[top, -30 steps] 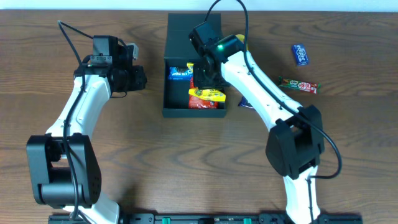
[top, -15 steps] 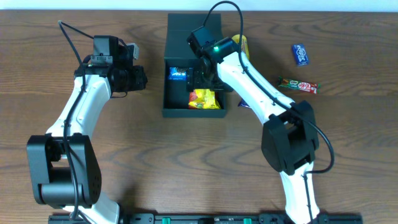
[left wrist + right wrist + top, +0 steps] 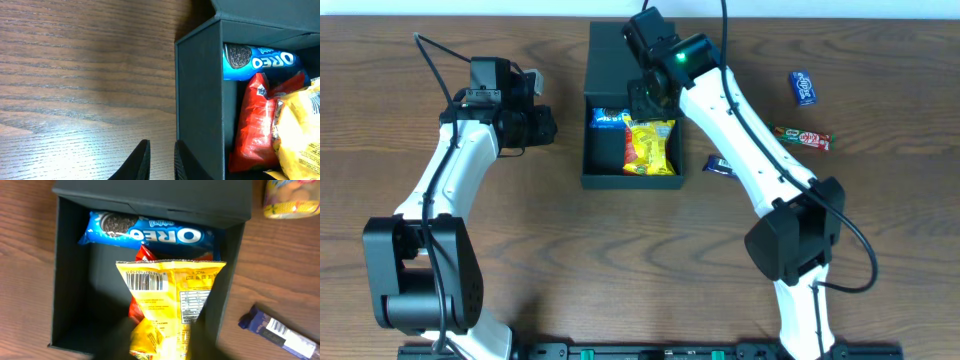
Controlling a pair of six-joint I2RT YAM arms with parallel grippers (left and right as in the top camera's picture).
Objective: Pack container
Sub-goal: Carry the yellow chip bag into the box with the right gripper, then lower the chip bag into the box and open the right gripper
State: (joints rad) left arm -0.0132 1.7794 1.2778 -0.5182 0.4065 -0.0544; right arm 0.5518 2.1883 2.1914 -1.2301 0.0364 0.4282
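The right gripper [image 3: 642, 100] has risen from inside the container [image 3: 590, 140] and moved toward its lid end. The yellow snack bag [image 3: 649, 146] now lies uncovered in the container, overlapping the red packet [image 3: 145, 255], near the Oreo pack [image 3: 610, 118].

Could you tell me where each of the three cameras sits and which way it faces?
Overhead: above the table, looking straight down; both arms and the container show.
Left wrist: above the table left of the container, looking down at the tabletop and the container's left side; left tool tips show.
Right wrist: above the container, looking down; the right tool's blurred tips show.
All three share the Oreo packet and the yellow packet.
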